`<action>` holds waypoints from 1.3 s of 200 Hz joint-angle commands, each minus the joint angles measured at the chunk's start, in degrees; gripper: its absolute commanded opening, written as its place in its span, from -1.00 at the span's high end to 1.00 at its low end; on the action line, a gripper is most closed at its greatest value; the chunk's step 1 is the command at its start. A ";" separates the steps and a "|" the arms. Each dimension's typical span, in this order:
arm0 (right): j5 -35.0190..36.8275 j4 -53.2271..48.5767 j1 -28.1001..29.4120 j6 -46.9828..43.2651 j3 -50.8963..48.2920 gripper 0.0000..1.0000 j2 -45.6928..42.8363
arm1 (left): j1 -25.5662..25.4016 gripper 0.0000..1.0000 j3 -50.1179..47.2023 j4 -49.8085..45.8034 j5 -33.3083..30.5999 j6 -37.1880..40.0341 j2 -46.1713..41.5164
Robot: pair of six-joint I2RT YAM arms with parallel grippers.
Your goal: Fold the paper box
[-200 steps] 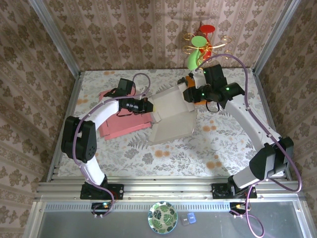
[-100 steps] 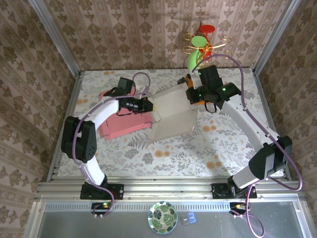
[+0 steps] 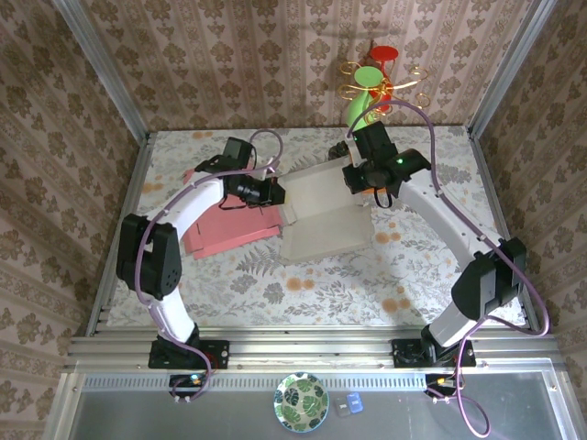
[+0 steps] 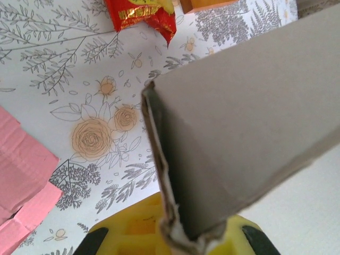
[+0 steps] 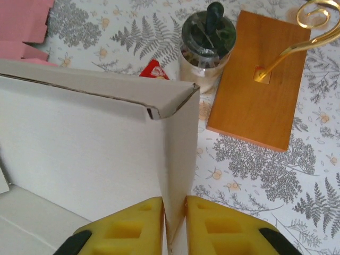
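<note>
**Two pinches on one thin box: tearing, slipping and stray knocks to be guarded against**

The paper box point(image 3: 316, 215) is found at the middle of the table point(image 3: 303, 293), white face up and its walls partly raised, with pink card point(image 3: 229, 229) lying just to its left (whether that pink part is joined to it cannot be told from above). Its left wall is pinched between the pressed-together pads of the left gripper point(image 4: 183, 234), where the card edge is seen frayed and crumpled. The wall at its far right corner is nipped by the right gripper point(image 5: 174, 212), one pad closed on either side of the upright panel.

With both ends held, the card could be torn or buckled if the arms were drawn apart or twisted against each other. The worn left edge could be pulled out of its grip and the raised wall dropped flat. A fold could be forced off its crease if the right wall were pushed inward askew. Just beyond the right corner a jar point(image 5: 207, 40), a wooden block point(image 5: 260, 101) and a red packet point(image 4: 141, 16) are near enough to be knocked by a swinging wall or wrist.
</note>
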 commanded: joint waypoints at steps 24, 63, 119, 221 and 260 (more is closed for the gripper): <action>-0.96 -2.84 0.65 1.30 2.22 0.56 2.48 | -0.68 1.00 2.80 -0.96 0.83 1.27 0.48; -0.37 -3.03 0.64 1.78 1.95 0.50 2.84 | -0.66 1.00 3.11 -1.26 0.67 1.30 0.54; 9.27 -4.42 1.81 5.19 2.14 0.98 3.57 | -0.80 1.00 4.17 -1.96 0.08 0.46 0.92; 15.23 -12.53 4.09 10.49 9.07 0.63 8.33 | -1.51 1.00 5.86 -2.98 -0.40 -0.33 1.71; 12.14 -12.46 3.48 11.36 8.38 0.57 8.87 | -1.51 1.00 6.08 -3.03 -0.31 -0.36 1.80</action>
